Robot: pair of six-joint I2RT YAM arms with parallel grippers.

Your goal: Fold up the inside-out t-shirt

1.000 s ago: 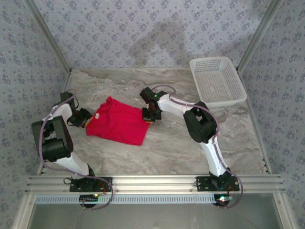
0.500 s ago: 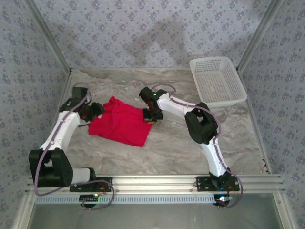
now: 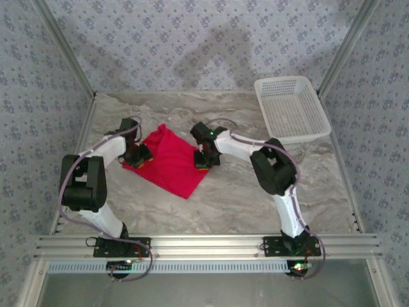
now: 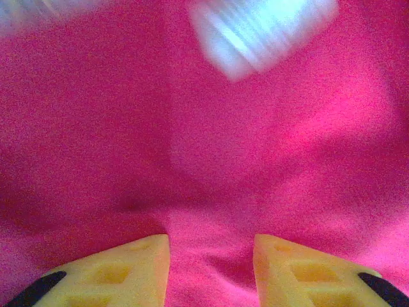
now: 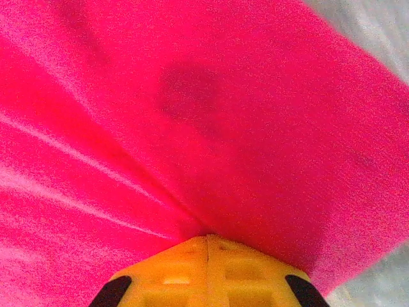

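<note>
The inside-out t-shirt (image 3: 171, 161) is a plain red cloth lying bunched at the middle left of the marble table (image 3: 249, 192). My left gripper (image 3: 142, 153) sits at its left edge. In the left wrist view its yellow fingers (image 4: 137, 256) stand apart, and a ridge of the t-shirt (image 4: 211, 128) fills the gap at the left gripper (image 4: 211, 240). A blurred white tag (image 4: 262, 32) shows further ahead. My right gripper (image 3: 204, 158) is at the shirt's right edge. In the right wrist view the right gripper (image 5: 208, 238) is shut, and creases of the t-shirt (image 5: 223, 96) run into its tip.
A white lattice basket (image 3: 291, 109) stands at the back right corner. Patterned walls with metal posts close in the table on three sides. An aluminium rail (image 3: 204, 243) runs along the near edge, with both arm bases on it.
My left gripper has travelled right with the shirt's left edge, so the shirt is narrower and more bunched. The right gripper has shifted slightly toward the front.
</note>
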